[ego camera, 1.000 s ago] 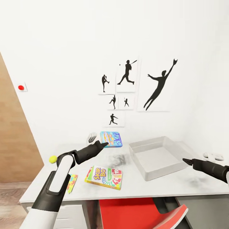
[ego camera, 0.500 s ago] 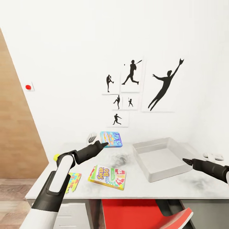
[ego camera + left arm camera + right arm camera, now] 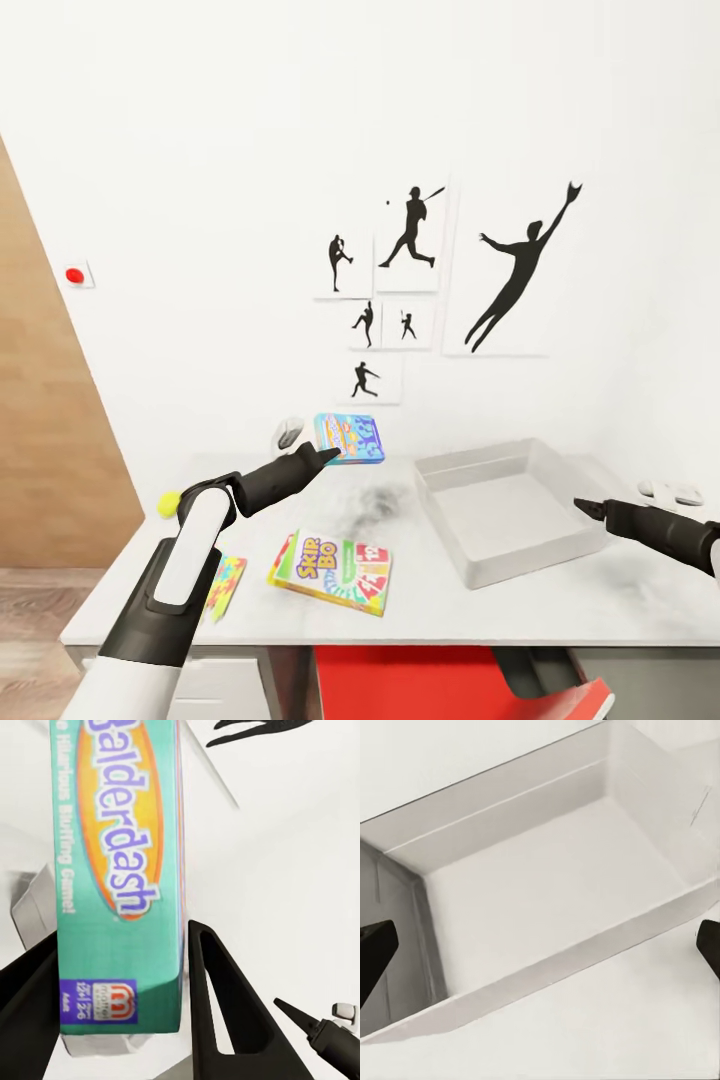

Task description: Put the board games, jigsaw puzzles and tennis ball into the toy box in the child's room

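My left gripper is shut on the blue board game, held up above the table. In the left wrist view its teal Balderdash face sits between the two fingers. The SKIP-BO board game lies flat on the table near the front. A jigsaw puzzle lies partly behind my left forearm. The tennis ball rests at the table's left end. The toy box stands empty at the right. My right gripper hovers open just right of it, over its rim.
A red chair is tucked under the table's front edge. Small white parts of my own arms show beside both grippers. A red wall button and baseball silhouettes hang on the white wall.
The whole picture has shifted a little, so the camera has moved. Both arms keep their pose, and the blue board game stays in the left gripper.
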You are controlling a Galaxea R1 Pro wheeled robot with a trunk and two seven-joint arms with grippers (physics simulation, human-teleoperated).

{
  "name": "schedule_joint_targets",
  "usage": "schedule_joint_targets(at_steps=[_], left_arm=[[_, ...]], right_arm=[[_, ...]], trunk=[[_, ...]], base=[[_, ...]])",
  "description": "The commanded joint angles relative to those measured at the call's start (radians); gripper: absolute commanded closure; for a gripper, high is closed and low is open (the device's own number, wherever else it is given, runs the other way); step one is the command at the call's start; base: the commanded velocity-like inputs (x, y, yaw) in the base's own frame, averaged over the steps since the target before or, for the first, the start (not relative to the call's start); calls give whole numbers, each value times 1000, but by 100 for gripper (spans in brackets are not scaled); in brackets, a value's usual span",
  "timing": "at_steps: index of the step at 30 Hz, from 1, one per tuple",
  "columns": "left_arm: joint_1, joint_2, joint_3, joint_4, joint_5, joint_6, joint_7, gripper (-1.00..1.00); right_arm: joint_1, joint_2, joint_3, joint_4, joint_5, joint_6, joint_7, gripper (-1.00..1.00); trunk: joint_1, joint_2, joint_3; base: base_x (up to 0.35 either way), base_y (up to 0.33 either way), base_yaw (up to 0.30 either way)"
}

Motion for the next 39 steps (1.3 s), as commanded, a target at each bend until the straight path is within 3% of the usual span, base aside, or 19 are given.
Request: schedule_joint_targets(at_steps=[1, 39], left_arm=[[-1, 0, 1, 0, 2, 4, 0, 100], [17, 0, 1, -17, -3, 3, 3, 100]], right_arm=[[-1, 0, -1, 0, -9, 6, -4, -100], [2, 7, 2, 2, -5, 6, -4, -100]], trunk=[[1, -2, -2], [1, -2, -2]], base=[[165, -45, 1], [61, -16, 0]])
